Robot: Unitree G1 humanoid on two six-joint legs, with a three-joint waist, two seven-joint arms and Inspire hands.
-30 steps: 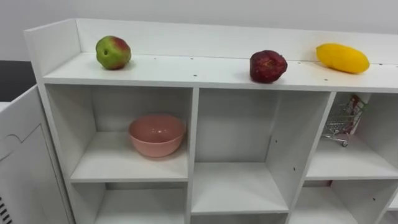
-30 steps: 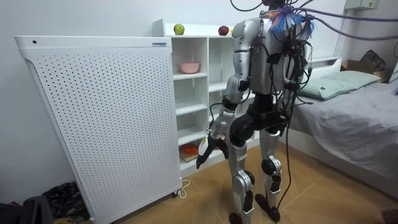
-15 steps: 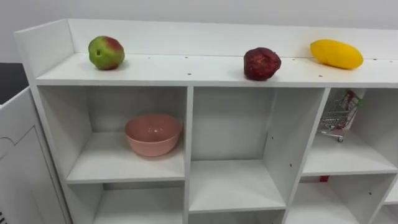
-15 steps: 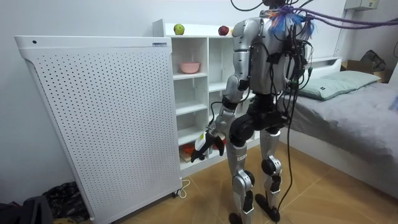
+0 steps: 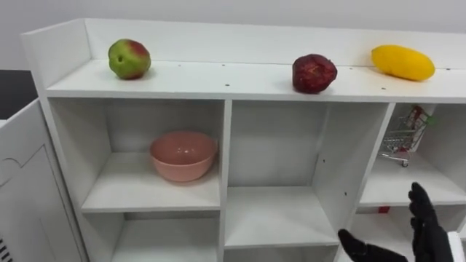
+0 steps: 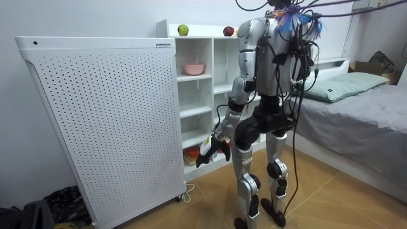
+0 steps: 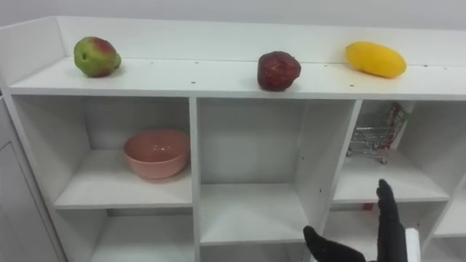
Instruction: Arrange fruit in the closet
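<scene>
**Robot stands at closet (image 5: 227,145), R hand (image 5: 426,227) up by the lower right compartments, fingers straight, thumb out, holding nothing.**
On the top board, well apart: green-red fruit (image 5: 129,59), dark red fruit (image 5: 314,73) & yellow fruit (image 5: 403,62). Pink bowl (image 5: 183,156) in upper-left compartment. L hand (image 6: 210,149) low by thigh; grip can't be told.

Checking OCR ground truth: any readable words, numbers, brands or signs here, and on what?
Nothing is legible.
Packet behind the wire cart: print too blurred to read.
Dark strip on the top edge of the perforated panel: too small to read.
</scene>
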